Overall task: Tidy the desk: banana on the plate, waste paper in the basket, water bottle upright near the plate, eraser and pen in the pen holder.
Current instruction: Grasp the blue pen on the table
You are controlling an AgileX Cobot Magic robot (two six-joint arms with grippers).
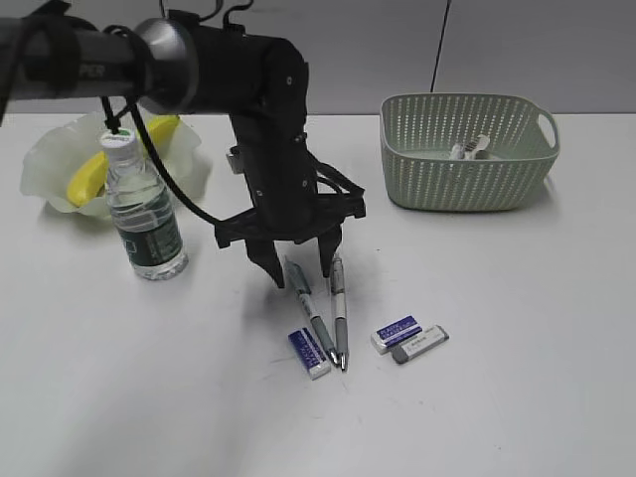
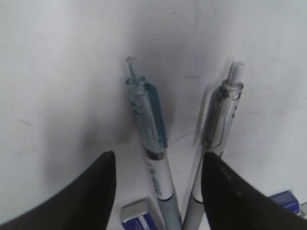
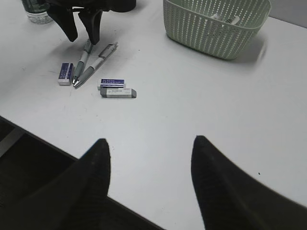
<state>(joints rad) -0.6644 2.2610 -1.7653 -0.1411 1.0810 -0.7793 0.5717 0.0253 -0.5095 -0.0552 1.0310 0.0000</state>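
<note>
The banana (image 1: 89,171) lies on the pale green plate (image 1: 45,164) at the back left. The water bottle (image 1: 144,214) stands upright just in front of the plate. The waste paper (image 1: 467,149) lies inside the basket (image 1: 467,184) at the back right. Two pens, a blue-clip one (image 1: 310,313) and a silver one (image 1: 339,308), lie side by side mid-desk. My left gripper (image 1: 301,273) is open, with the upper end of the blue-clip pen between its fingers (image 2: 158,158). My right gripper (image 3: 150,141) is open and empty over the desk's front edge. The pen holder is mostly out of view behind my left gripper.
A blue-and-white eraser (image 1: 309,353) lies by the pen tips. Another blue-and-white eraser (image 1: 397,333) and a grey one (image 1: 420,344) lie to their right. The desk's front edge (image 3: 43,139) runs under my right gripper.
</note>
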